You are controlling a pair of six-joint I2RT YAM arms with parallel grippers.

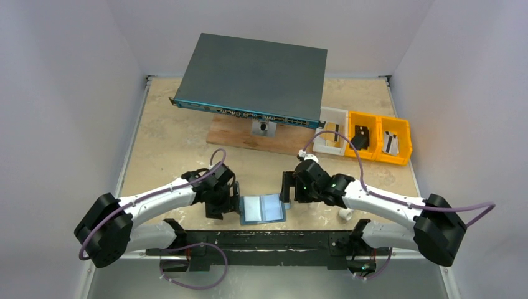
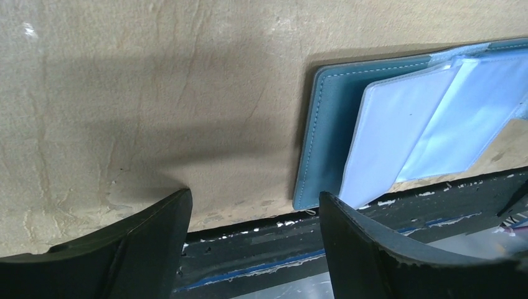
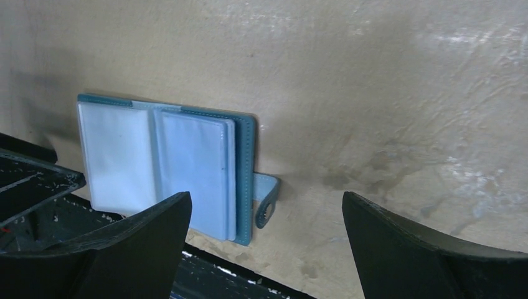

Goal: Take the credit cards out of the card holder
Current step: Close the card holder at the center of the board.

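A: Looking down from overhead, why is the card holder [image 1: 263, 209] sitting just there?

B: It is lying spread open on the desk [image 1: 168, 140], at the near edge between the two arms, so I judge either arm is reaching it easily. The left jaws are standing just beside its left edge and the right jaws just beside its right. Both pairs are gaping wide and gripping nothing.

A: And from the left wrist?

B: The left jaws are hanging wide apart and empty over bare desk. The card holder [image 2: 327, 134] is lying off to one side, with its stitched corner near one fingertip. They are probably lining up to pin the cover.

A: The right wrist?

B: The right jaws are also spreading wide, with nothing between them but the desk, the holder's right part and its strap [image 3: 266, 200]. The card holder [image 3: 246, 156] is showing a steel-blue cover with pale stitching, and glossy pale sleeves [image 3: 155, 156] are fanning out like pages. I cannot tell whether the credit cards are sitting inside.
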